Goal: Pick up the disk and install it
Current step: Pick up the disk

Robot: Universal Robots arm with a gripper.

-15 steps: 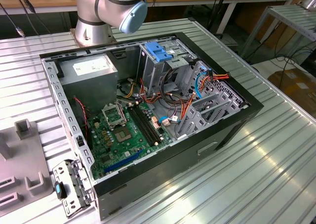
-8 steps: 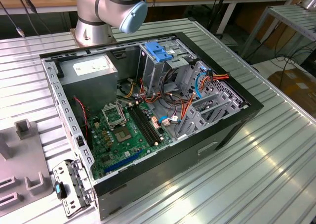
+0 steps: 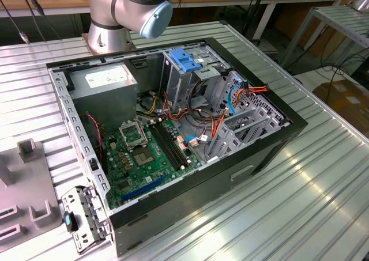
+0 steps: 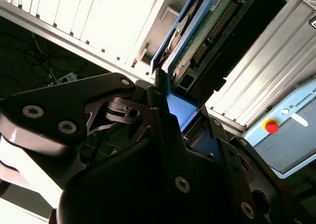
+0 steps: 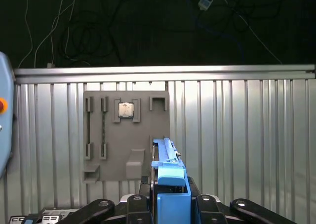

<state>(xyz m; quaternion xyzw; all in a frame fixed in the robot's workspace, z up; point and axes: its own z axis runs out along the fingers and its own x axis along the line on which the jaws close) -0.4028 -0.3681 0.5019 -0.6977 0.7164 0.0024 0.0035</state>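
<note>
My gripper (image 5: 170, 197) is shut on the disk (image 5: 166, 155), which I see edge-on with its blue plastic rail sticking out between the black fingers (image 5: 198, 200). In the second wrist view the disk (image 4: 212, 28) shows its green circuit-board underside and blue rail, clamped at one end by the gripper (image 4: 170, 105). The disk hangs in the air above the ribbed metal table (image 5: 237, 135). In the exterior view the open computer case (image 3: 277, 135) lies on its side, with a metal drive cage carrying a light-blue latch (image 3: 186, 60) at its far end.
A grey fixture plate (image 5: 113, 157) with a small square chip (image 5: 126, 109) lies on the table below the gripper; the same plate (image 3: 26, 186) is at the exterior view's left. A grey power-supply box (image 3: 109, 82) sits inside the case. A pendant with a red button (image 4: 271, 126) lies nearby.
</note>
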